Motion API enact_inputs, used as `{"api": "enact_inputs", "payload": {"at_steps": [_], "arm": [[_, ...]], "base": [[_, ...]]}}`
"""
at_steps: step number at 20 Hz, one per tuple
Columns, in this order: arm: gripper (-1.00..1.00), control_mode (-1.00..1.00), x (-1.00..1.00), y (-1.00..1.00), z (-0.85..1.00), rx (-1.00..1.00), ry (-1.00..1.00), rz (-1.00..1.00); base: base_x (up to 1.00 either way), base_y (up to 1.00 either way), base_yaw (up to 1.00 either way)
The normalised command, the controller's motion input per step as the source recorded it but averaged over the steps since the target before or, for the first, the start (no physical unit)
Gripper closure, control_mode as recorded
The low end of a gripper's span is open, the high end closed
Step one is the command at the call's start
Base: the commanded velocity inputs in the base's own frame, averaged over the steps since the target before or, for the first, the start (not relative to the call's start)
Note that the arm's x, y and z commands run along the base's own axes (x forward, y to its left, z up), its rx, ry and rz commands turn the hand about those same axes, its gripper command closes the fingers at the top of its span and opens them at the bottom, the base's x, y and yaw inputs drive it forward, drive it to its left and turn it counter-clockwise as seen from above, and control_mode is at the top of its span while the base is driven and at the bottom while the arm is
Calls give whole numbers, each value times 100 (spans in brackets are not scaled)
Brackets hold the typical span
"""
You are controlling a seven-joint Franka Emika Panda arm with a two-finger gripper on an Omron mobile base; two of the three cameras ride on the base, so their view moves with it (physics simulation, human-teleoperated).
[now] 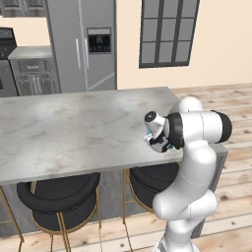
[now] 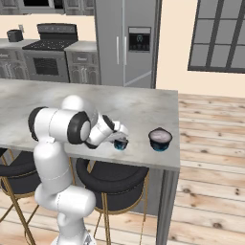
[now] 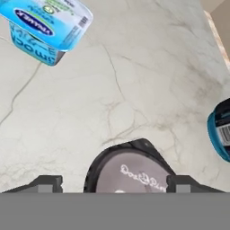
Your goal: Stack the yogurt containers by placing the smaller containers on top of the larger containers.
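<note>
Blue cup [image 3: 45,27] stands upright at the upper left of the hand view, well apart from the gripper [image 3: 114,184]. At centre, a dark middle cup [image 3: 130,168] with a pale lid stands upright on the counter [image 3: 134,81], bracketed by the spread fingers [image 3: 45,184]; they are released and hold nothing. The right finger looks almost against the rim and the left has a gap. At far right, the wider right cup [image 2: 160,139] stands near the counter's edge. The step appears to be grasping the middle cup: shift slightly towards the right to centre it, close squarely on the wall below the lid, then lift straight.
</note>
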Motion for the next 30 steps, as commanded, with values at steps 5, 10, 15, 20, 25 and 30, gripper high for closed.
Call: {"api": "enact_inputs", "payload": {"at_steps": [5,10,15,20,25,30], "arm": [[100,-100,-38,-76,-63,0,9,-5],[100,-100,-28,-74,-71,-6,7,-2],[100,-100,-17,-22,-19,-13,-2,0],[100,-100,-40,-36,0,-9,-15,0],[100,-100,-42,-51,0,-5,-17,0],[100,-100,-28,-40,11,-4,-17,0]], "base": [[0,0,0],[0,0,0],[0,0,0],[0,0,0],[0,0,0],[0,0,0]]}}
